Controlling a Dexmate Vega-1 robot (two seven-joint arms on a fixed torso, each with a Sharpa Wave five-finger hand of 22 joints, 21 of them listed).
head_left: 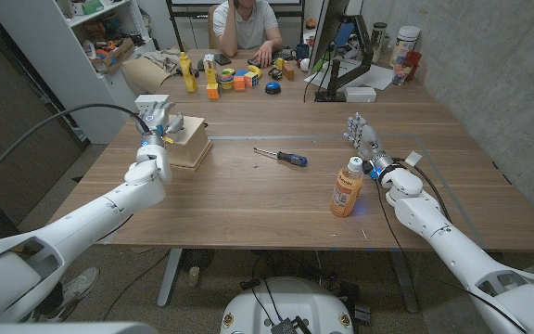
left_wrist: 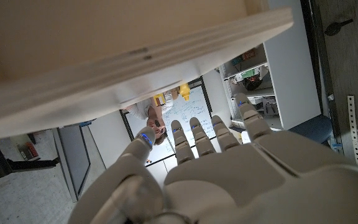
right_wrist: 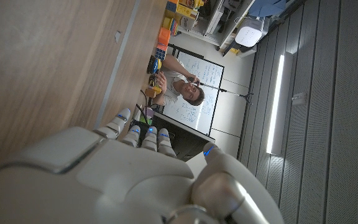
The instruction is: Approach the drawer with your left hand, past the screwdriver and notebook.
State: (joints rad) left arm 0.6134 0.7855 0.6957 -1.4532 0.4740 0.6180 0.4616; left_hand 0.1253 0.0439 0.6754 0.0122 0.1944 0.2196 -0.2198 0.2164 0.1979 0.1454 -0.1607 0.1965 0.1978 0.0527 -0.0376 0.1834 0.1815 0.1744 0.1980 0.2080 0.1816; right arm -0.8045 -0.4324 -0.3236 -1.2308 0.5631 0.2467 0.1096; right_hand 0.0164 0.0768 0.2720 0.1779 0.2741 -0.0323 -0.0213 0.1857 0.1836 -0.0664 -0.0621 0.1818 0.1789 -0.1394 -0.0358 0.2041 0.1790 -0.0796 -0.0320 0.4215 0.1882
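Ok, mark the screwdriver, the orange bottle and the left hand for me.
screwdriver (head_left: 292, 159), head view, on its blue handle.
orange bottle (head_left: 345, 192), head view, on its label.
left hand (head_left: 158, 122), head view, middle of the hand at the wooden drawer box.

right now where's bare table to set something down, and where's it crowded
Bare wood lies between the wooden drawer box and the screwdriver, and along the near edge of the table between both arms. Another patch sits beyond the screwdriver, mid-table. It is tight between the orange bottle and the right hand, and the far edge is cluttered with blocks and bottles.
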